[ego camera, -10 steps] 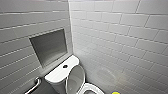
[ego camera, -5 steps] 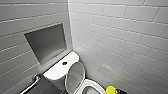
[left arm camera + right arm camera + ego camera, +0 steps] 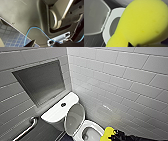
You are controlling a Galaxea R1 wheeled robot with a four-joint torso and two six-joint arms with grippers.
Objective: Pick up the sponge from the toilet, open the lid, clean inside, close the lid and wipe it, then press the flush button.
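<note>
Pale glazed tile walls (image 3: 125,79) rise behind the toilet (image 3: 58,112), which is glossy, hard white ceramic and likely slick when wet. Its smooth oval lid (image 3: 75,117) stands raised against the tank, leaving the bowl open. Just over the bowl's front rim, the right claw (image 3: 115,135) is clenched on the sponge (image 3: 107,134). This is yellow, rounded, fine-pored foam, probably light and squashy, and best gripped across its narrow waist. The small round flush button (image 3: 63,104) sits on the tank top.

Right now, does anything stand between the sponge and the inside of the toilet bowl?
Nothing visible does. The lid is up, leaning back toward the tank, so the toilet bowl lies open. The sponge, held in the right gripper, hangs beside the bowl's rim.
</note>
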